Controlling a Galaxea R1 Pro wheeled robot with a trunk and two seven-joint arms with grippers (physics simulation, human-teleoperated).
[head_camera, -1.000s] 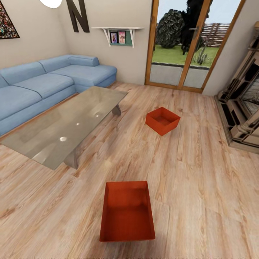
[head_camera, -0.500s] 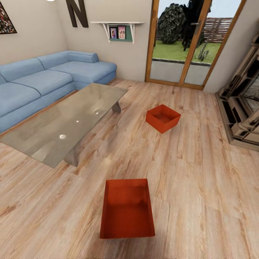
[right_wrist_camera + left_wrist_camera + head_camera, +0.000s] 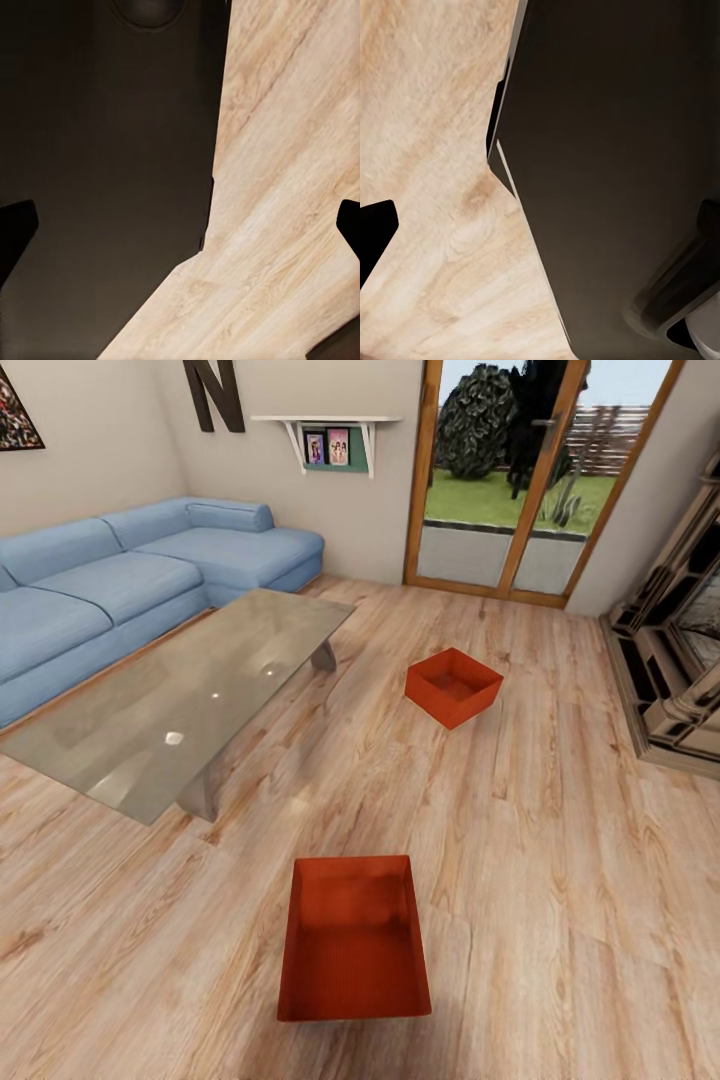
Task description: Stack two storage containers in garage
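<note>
Two red-orange storage containers stand on the light wood-plank flooring of the living room in the head view. The near container [image 3: 352, 940] lies close in front of me, its open top up and nothing inside. The far container [image 3: 453, 686] sits further off, turned at an angle, between the glass coffee table and the fireplace. My right gripper [image 3: 180, 225] hangs over the wood planks with its black fingertips [image 3: 16, 225] far apart and nothing between them. My left gripper [image 3: 540, 232] points at the planks beside my dark body, one fingertip [image 3: 375, 232] at the frame's edge.
A glass coffee table [image 3: 190, 700] stands at the left with a blue sectional sofa [image 3: 120, 590] behind it. Wood-framed glass doors [image 3: 520, 480] are at the back and a fireplace surround [image 3: 680, 660] at the right. Bare planks lie between the two containers.
The whole head view has shifted a little, so the camera has moved. The containers and furniture have stayed in place on the flooring.
</note>
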